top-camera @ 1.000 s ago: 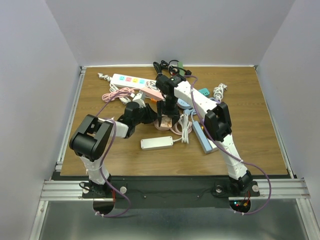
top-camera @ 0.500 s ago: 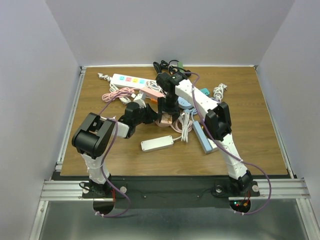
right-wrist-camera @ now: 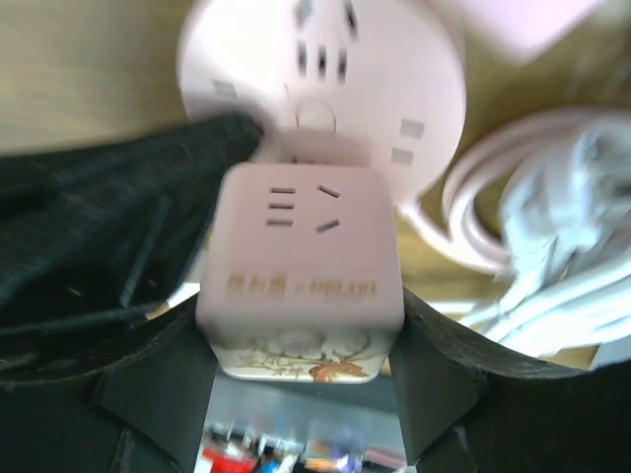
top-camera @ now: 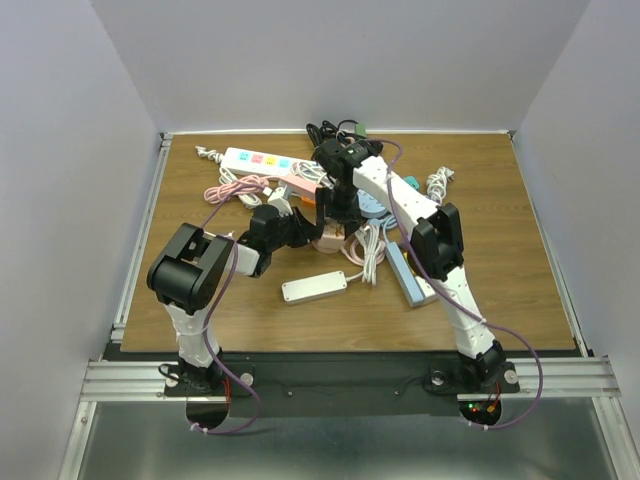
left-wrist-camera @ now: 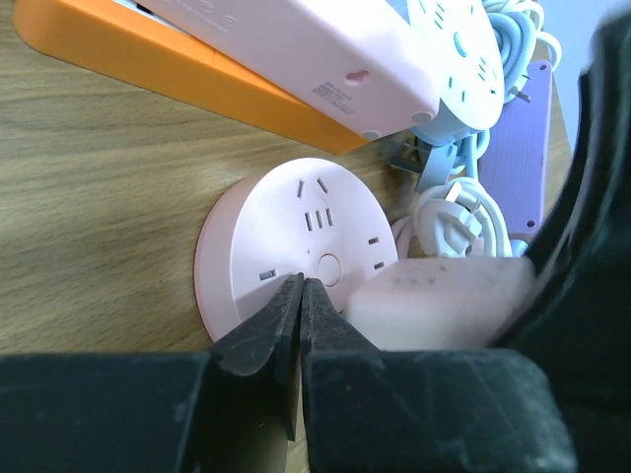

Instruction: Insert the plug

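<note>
A round pink socket (left-wrist-camera: 286, 222) lies flat on the wooden table, mid-table in the top view (top-camera: 322, 243). The plug, a pale pink cube (right-wrist-camera: 301, 261) with a printed picture on its top face, stands on the socket's near edge (right-wrist-camera: 325, 59). My right gripper (right-wrist-camera: 301, 315) reaches down from above, its fingers against the cube's two sides. From the left, my left gripper (left-wrist-camera: 301, 286) is shut with nothing in it, its tips resting on the disc's face right beside the cube (left-wrist-camera: 444, 301). The cube's prongs are hidden.
Orange (left-wrist-camera: 148, 59) and pink (left-wrist-camera: 296, 49) power strips lie just behind the disc. Coiled white cable (top-camera: 370, 250) and a blue strip (top-camera: 408, 270) sit to its right. A white strip (top-camera: 313, 287) lies in front. Another strip (top-camera: 258, 160) with coloured sockets is at the back.
My left gripper has closed fully and edged onto the disc. The right wrist has shifted slightly toward the back of the table, its fingers easing a little.
</note>
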